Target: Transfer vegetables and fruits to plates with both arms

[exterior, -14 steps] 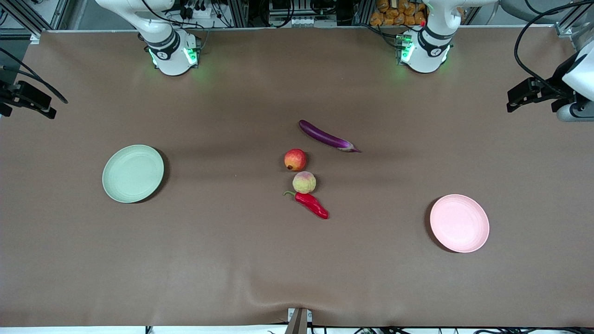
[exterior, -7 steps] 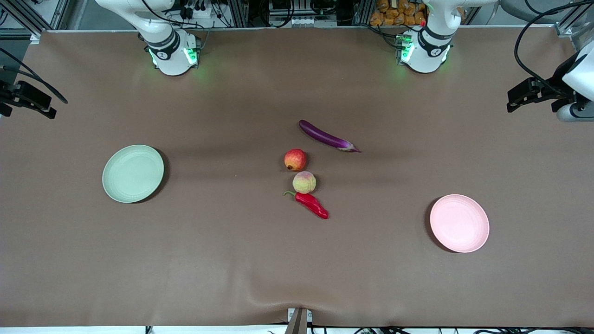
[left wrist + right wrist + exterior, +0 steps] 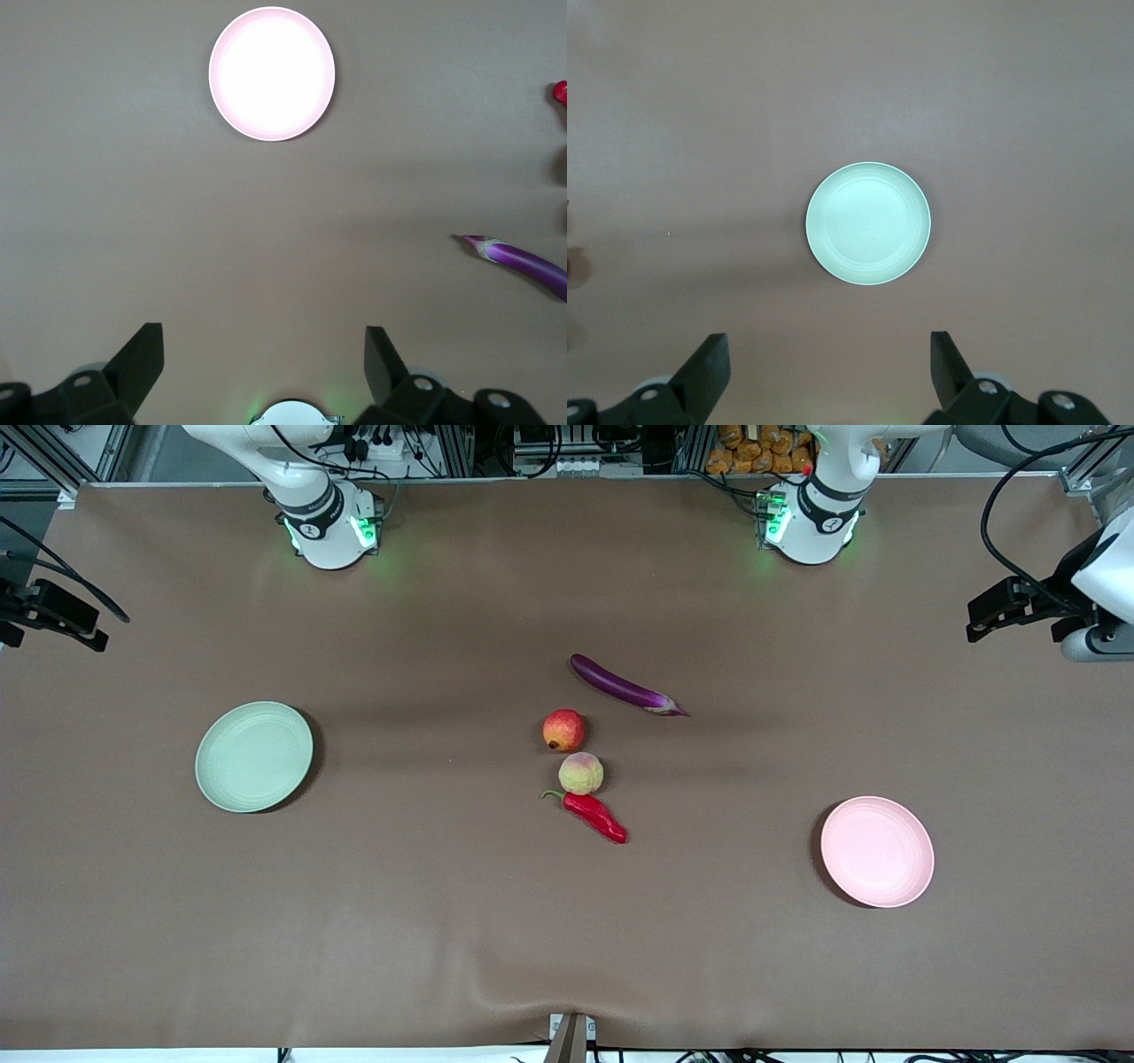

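A purple eggplant, a red pomegranate, a yellow-pink peach and a red chili lie in a cluster mid-table. The peach touches the chili. The pale green plate is empty toward the right arm's end. The pale pink plate is empty toward the left arm's end. My left gripper is open and empty, high above the table near its base, with the pink plate and the eggplant in its view. My right gripper is open and empty, high over the table near the green plate.
Brown cloth covers the table. The arms' green-lit bases stand along the farthest edge. Black hardware with cables juts in at both side edges. A small mount sits at the nearest edge.
The things on the table have not moved. The black hardware at the left arm's end has shifted very slightly.
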Robot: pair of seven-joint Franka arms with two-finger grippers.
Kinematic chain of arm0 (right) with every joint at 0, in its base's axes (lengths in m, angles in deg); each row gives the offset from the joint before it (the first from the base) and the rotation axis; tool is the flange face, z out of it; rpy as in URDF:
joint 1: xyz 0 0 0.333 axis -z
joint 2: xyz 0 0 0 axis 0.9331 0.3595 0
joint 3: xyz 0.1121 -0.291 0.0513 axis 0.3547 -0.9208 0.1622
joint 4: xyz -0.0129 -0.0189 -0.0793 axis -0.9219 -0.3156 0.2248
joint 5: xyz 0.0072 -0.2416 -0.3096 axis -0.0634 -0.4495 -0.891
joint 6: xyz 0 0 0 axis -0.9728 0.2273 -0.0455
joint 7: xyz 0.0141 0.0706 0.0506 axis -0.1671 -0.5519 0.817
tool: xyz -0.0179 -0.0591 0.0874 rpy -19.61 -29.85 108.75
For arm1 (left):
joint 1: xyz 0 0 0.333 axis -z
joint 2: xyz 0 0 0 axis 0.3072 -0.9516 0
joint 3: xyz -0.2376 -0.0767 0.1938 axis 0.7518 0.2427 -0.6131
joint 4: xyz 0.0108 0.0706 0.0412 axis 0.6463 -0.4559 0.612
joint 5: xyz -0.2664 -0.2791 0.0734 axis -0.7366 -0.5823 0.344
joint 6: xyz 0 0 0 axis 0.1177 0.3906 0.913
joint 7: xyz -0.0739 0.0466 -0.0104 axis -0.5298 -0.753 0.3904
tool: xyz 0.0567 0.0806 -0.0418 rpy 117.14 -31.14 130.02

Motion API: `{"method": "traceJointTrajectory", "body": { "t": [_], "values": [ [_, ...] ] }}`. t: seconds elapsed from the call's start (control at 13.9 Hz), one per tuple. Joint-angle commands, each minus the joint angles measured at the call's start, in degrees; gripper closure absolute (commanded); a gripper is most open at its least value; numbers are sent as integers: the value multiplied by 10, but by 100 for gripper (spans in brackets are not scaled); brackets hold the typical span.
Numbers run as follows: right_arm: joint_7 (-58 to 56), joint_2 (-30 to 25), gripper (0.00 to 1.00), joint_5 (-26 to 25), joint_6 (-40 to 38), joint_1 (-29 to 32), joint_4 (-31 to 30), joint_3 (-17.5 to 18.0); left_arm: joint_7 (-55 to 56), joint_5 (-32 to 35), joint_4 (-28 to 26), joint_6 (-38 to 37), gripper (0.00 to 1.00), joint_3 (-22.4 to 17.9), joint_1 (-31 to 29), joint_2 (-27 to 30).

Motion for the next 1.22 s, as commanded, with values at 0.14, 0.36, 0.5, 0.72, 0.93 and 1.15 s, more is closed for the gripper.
{"method": "traceJointTrajectory", "body": {
  "t": [0.14,0.36,0.5,0.72,0.93,1.15],
  "values": [
    [0,-13,0,-2,-3,6,-11,6,22,-13,17,-4,0,6,5,-25],
    [0,-13,0,-2,-2,5,-11,6,103,-57,17,5,0,18,20,-47],
    [0,-13,0,-2,-4,6,-11,6,150,-58,8,32,0,21,43,-50],
    [0,-12,0,-2,-5,6,-12,6,264,-58,-8,35,0,24,84,-69],
    [-1,-12,0,0,-8,6,-12,6,314,-59,-59,82,0,42,125,-69],
    [-1,-12,0,3,-7,4,-12,6,415,-59,-122,164,0,62,168,-72]
  ]
}}
